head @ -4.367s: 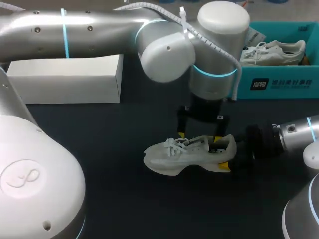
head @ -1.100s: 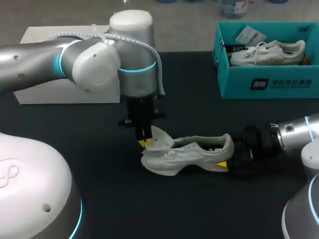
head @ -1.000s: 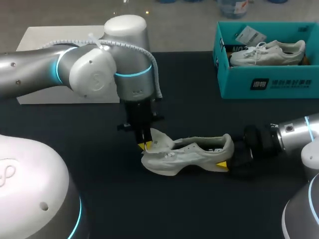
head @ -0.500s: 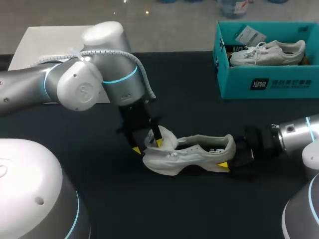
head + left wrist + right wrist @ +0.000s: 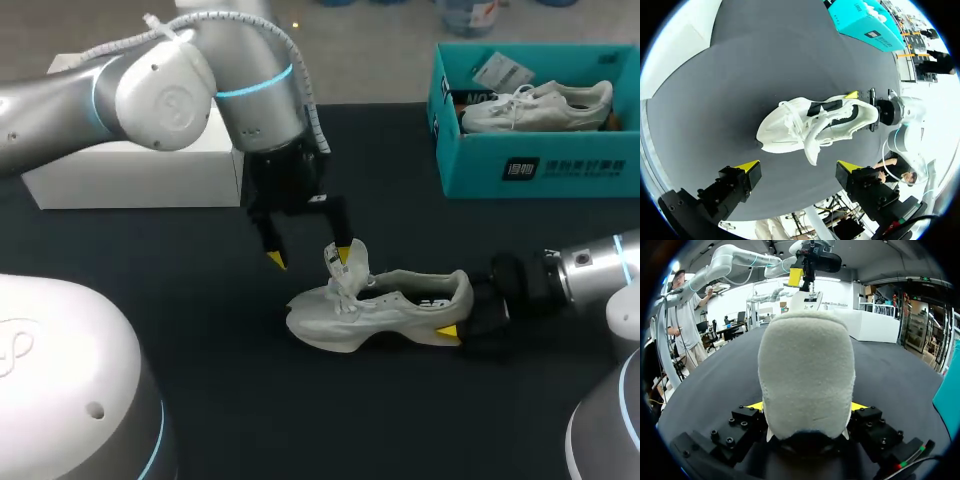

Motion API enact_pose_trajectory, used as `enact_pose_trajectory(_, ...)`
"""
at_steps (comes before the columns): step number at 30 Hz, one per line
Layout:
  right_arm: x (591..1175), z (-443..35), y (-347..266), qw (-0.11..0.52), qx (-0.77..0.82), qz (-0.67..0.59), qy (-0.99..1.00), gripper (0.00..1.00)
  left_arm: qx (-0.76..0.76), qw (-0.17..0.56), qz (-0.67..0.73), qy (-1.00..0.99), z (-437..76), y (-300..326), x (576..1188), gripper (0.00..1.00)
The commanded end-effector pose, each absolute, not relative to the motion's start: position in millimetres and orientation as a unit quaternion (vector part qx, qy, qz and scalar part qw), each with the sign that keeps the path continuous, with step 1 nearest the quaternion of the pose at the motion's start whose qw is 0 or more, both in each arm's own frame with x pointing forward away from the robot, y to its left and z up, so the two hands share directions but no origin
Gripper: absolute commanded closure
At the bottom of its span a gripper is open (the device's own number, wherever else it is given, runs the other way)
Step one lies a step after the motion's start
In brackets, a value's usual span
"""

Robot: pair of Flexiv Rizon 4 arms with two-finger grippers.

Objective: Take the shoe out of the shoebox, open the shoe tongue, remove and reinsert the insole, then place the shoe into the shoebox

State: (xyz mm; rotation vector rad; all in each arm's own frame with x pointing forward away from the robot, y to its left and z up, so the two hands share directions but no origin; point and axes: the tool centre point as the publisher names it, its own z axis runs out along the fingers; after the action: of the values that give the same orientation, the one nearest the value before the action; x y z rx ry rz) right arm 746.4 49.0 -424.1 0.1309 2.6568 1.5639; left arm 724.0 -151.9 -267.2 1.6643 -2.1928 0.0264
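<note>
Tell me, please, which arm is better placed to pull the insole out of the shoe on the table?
Probably the left arm: its jaws hang open right above the shoe, by the raised tongue. The right arm has the heel clamped, steadying it.

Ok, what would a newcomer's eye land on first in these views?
The white shoe sits on its sole mid-table, its heel clamped by the right gripper and its tongue standing up. Just above its front hangs the left gripper, fingers open. At the far right, the teal shoebox holds a second white shoe.
</note>
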Motion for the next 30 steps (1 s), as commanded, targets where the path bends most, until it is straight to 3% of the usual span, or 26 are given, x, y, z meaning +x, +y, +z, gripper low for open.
enact_pose_trajectory(1,746.1,-424.3,48.9,0.028,0.043,0.505,0.862,1.00,0.304,0.160,-0.097,-0.934,-246.6,-160.8,728.3,0.00)
enact_pose_trajectory(5,746.1,-424.3,48.9,0.028,0.043,0.505,0.862,1.00,0.182,0.121,-0.107,-0.970,-229.1,-164.7,721.5,0.00)
enact_pose_trajectory(16,746.1,-424.3,48.9,0.028,0.043,0.505,0.862,1.00,0.182,0.121,-0.107,-0.970,-229.1,-164.7,721.5,0.00)
enact_pose_trajectory(19,746.1,-424.3,48.9,0.028,0.043,0.505,0.862,1.00,0.153,0.161,-0.022,-0.975,-232.2,-168.3,725.3,0.00)
enact_pose_trajectory(24,746.1,-424.3,48.9,0.028,0.043,0.505,0.862,1.00,0.132,0.160,0.021,-0.978,-245.8,-184.2,736.9,0.00)
enact_pose_trajectory(25,746.1,-424.3,48.9,0.028,0.043,0.505,0.862,1.00,0.118,0.158,0.030,-0.980,-245.5,-186.7,735.4,0.51)
enact_pose_trajectory(26,746.1,-424.3,48.9,0.028,0.043,0.505,0.862,1.00,0.118,0.151,0.027,-0.981,-246.0,-190.1,736.0,0.82)
enact_pose_trajectory(27,746.1,-424.3,48.9,0.028,0.043,0.505,0.862,1.00,0.109,0.149,0.026,-0.982,-245.6,-193.4,735.4,1.00)
enact_pose_trajectory(30,746.1,-424.3,48.9,0.028,0.043,0.505,0.862,1.00,0.082,0.131,0.026,-0.988,-240.3,-202.6,731.9,1.00)
